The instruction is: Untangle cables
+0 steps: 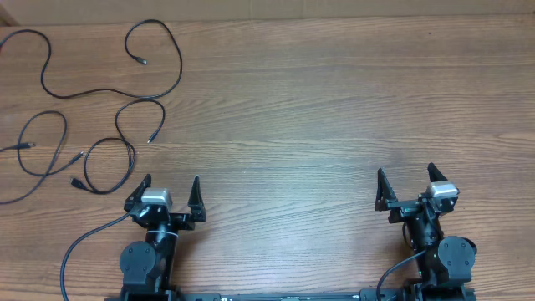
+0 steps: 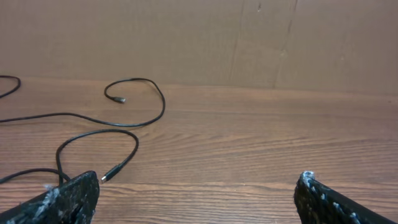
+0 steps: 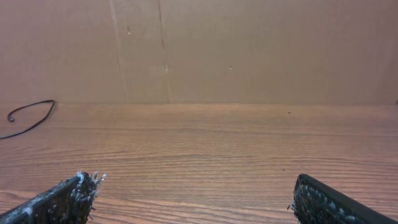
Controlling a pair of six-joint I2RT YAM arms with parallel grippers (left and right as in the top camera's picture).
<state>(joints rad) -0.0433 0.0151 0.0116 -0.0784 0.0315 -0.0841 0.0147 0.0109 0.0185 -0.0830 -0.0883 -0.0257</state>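
Thin black flexible cables (image 1: 144, 61) lie on the far left of the brown wood-grain surface (image 1: 318, 100) as loose curls and open loops. One runs off the left edge. From overhead they look mostly spread out rather than knotted. Whether the loops cross near the left end effector can't be told for sure.

The left end effector (image 1: 172, 180) is at the near edge, jaws wide apart and holding nothing. The nearest cable loop is just beyond it on the far-left side. The left wrist view shows both of its fingers (image 2: 68, 199) low in the frame, with a small plug end (image 2: 109, 176) just ahead of the left one. The right end effector (image 1: 406, 171) is at the near right, jaws also apart and empty, well away from the cables. Its wrist view catches only one curl (image 3: 31, 118) at far left.

Handling, as a judgement:
- The cables are very light, limp and thin, so they will likely drag and snake when pulled.
- They lie flat against the surface, so pinching mid-run could slip.
- The best hold is probably just behind a plug end or at the top of a raised loop.
- They don't look fragile, but yanking could tighten any crossing.

No containers are in view. A plain cardboard wall (image 2: 249, 43) stands behind the surface.
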